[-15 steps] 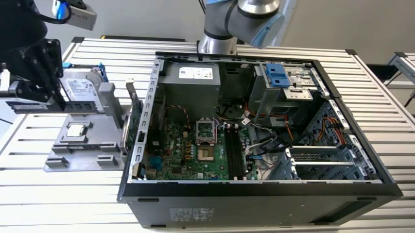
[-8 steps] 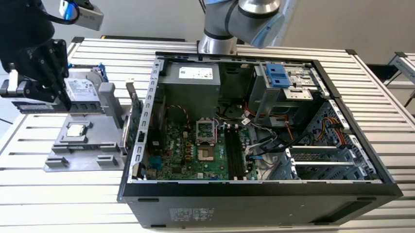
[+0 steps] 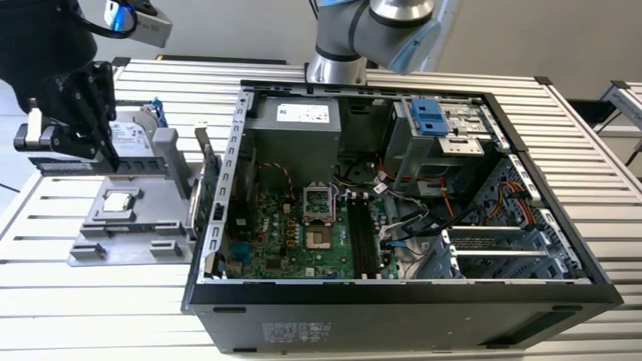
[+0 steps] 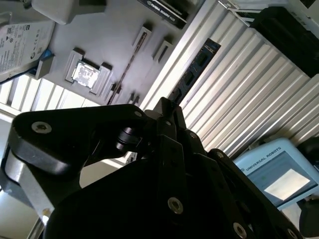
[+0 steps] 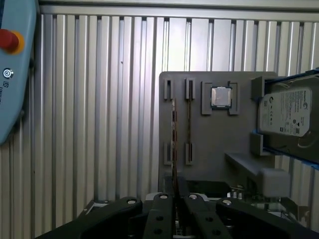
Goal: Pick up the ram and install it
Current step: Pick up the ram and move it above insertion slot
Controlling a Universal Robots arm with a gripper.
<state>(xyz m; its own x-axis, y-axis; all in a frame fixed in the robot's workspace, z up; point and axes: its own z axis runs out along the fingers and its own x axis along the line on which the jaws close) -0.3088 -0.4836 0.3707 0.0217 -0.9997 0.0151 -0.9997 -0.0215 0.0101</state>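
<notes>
Black jaws pinch the ram, hiding its near end.

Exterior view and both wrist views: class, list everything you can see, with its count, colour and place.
computer case: one, black, open, middle of the table
motherboard: one, green, inside the case
power supply: one, grey, inside the case
holder tray: one, grey, beside the case on the exterior view's left
processor chip: one, silver, on the tray
hard drive: one, silver in a blue frame, at the tray's edge
controller: one, light blue with a red button, on the table
table: one, silver, slatted
ram: one, dark with black chips, between the jaws
arm: one, silver and light blue, behind the case
gripper: one, black, jaws shut on the ram
</notes>
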